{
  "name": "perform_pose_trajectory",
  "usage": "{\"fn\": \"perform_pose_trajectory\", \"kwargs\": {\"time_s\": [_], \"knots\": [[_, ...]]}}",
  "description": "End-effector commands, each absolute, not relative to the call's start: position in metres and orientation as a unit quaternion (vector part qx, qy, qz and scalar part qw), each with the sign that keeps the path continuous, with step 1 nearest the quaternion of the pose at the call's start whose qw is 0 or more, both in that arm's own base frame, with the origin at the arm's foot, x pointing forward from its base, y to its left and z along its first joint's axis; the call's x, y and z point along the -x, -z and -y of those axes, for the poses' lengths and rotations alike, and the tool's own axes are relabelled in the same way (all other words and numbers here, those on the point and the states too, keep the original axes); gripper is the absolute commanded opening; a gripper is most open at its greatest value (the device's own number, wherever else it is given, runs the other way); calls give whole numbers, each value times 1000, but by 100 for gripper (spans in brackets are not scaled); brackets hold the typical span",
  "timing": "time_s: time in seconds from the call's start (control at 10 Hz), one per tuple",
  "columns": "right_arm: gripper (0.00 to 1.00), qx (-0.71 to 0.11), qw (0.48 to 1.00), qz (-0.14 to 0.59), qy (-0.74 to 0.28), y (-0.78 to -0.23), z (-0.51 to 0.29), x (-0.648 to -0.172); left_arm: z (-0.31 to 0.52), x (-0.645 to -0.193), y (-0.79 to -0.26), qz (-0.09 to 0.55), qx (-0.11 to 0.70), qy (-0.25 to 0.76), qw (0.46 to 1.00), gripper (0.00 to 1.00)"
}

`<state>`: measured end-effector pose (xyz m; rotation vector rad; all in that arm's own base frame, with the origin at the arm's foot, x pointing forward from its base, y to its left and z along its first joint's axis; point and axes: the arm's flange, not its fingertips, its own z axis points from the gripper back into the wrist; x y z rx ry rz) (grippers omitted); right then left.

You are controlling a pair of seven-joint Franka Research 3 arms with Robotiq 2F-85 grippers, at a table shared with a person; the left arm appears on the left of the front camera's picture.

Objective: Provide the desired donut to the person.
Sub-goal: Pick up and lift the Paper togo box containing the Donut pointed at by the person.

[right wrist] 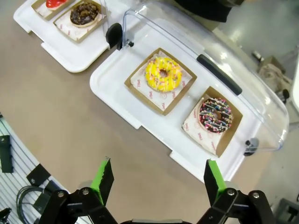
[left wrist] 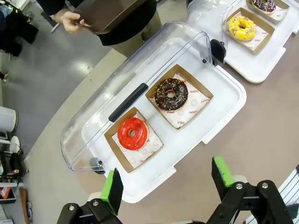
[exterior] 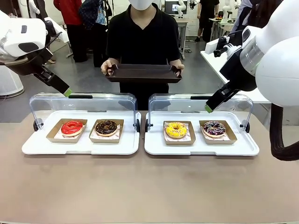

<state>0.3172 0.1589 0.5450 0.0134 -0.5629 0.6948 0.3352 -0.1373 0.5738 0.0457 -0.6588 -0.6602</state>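
Fingers (left wrist: pixel 223 171) of your left gripper (left wrist: pixel 167 179) stand spread wide with nothing between them, and your right gripper (right wrist: pixel 159 175) is the same: parted, empty, held up above its case.

Four donuts are on offer, each in its own shallow cardboard box. The red donut (exterior: pixel 72 127) and the chocolate donut (exterior: pixel 106 126) sit side by side on the left white tray (exterior: pixel 79 148). The yellow donut (exterior: pixel 176 129) and the dark sprinkled donut (exterior: pixel 214 128) sit on the right white tray (exterior: pixel 201 150). Both clear lids (exterior: pixel 81 103) are swung up at the back, so the boxes are open from above and from your side.

Beyond the cases the person (exterior: pixel 142 37) holds a dark serving tray (exterior: pixel 143 73) in both hands. Neither hand points, so you cannot yet read which donut is wanted — get that settled first.

Then use the arm on that donut's side. Come down in front of the raised lid, pinch a wall of the box rather than the glaze, and lift it level to the serving tray.
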Motion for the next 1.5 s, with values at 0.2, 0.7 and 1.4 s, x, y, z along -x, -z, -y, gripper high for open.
{"fn": "perform_pose_trajectory", "kwargs": {"time_s": [0.2,0.7,1.4], "knots": [[100,-56,881,259,-392,-546,-131,-324,116,-338,-573,318,15,386,866,100],[100,-275,751,269,-537,-556,14,-360,20,-359,-593,318,226,515,763,100],[100,-369,727,377,-439,-527,148,-370,-128,-341,-568,375,283,410,782,100]]}}
